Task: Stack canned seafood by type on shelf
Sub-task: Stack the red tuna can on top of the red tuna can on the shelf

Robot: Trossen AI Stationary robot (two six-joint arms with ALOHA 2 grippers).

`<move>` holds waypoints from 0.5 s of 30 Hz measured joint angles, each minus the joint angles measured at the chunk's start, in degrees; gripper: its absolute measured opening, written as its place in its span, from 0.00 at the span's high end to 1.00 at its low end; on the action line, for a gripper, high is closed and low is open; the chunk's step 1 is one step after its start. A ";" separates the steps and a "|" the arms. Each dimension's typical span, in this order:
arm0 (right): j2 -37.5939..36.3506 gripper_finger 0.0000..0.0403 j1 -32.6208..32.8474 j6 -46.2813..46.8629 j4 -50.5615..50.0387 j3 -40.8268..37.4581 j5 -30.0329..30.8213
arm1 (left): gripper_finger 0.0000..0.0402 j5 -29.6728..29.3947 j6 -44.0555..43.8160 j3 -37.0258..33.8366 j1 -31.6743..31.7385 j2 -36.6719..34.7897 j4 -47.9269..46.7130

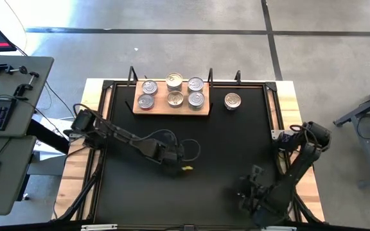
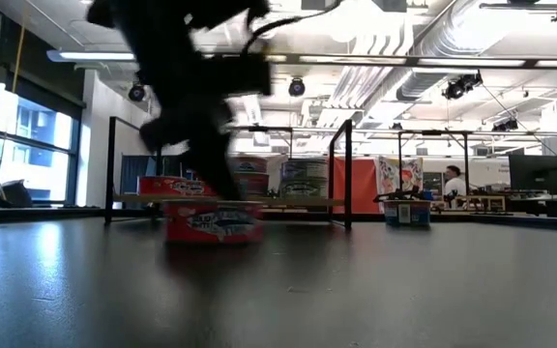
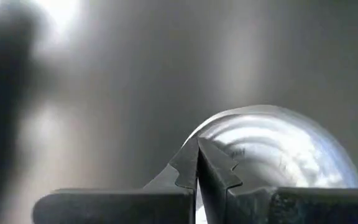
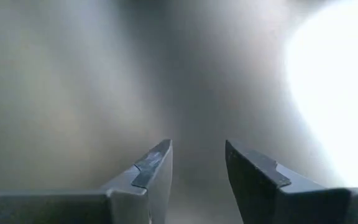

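Several tins on shelf, one tin beside it

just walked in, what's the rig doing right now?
It's sorting seafood tins onto the wooden shelf at the table's far edge. Several tins already sit on it in two rows, and one more tin stands on the black table just right of it. The left gripper is at mid-table, fingers shut, right at a red-sided tin with a silver lid. The right gripper waits near the front right, fingers apart and holding nothing.
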 joint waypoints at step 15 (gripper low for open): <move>0.41 0.65 -18.87 -33.16 40.21 -13.39 33.48 | 1.00 -25.42 -19.19 -17.10 -8.89 -20.96 -0.11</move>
